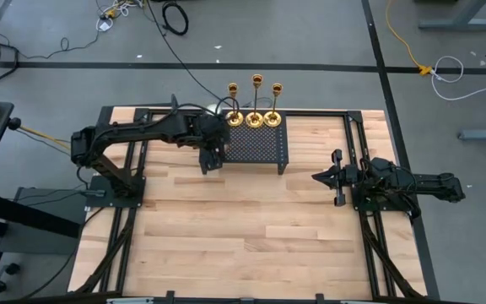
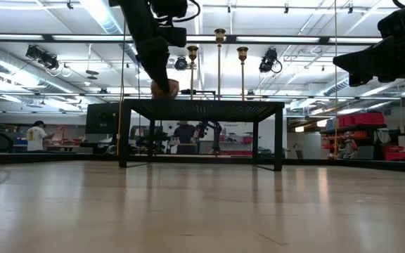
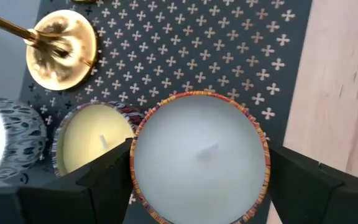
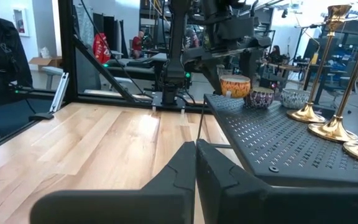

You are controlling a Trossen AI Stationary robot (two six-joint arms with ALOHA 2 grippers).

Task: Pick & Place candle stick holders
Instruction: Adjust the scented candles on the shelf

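Left hand (image 3: 197,180): I have it over the left end of the black mesh rack (image 1: 256,145), fingers spread wide either side of a white jar candle with a striped rim (image 3: 201,155); they hold the jar.
Why there: I judge it is setting this candle down on the rack.
Other candles: a cream candle (image 3: 95,140) just beside the white one, and a patterned candle (image 3: 8,137) next along.
Candle stick holders (image 1: 256,105): three brass ones in a row along the rack's 12 o'clock edge, upright, bases close together, apart from both hands.
Right hand (image 1: 317,177): shut and empty, waiting at 3 o'clock of the rack.
Writing: none I can read.
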